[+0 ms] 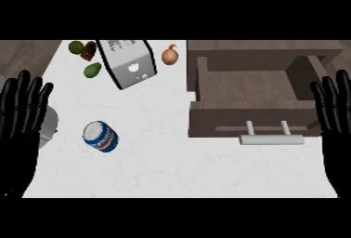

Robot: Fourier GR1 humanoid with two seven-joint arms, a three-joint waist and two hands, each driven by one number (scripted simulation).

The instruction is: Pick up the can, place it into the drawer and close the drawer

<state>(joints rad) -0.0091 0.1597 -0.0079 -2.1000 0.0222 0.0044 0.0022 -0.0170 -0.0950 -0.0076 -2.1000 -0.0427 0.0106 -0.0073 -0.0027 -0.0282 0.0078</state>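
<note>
Pick-up pending: can (100, 136) near counter's (178, 167) left edge, drawer (247, 118) open; left hand (22, 116), right hand (334, 116) idle (fingers straight, apart). Next, likely: left hand reaches and encloses the can.

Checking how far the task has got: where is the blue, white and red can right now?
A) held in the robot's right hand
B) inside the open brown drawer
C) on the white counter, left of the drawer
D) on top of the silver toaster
C: the blue, white and red can sits on the white counter, apart from and left of the open brown drawer.
</note>
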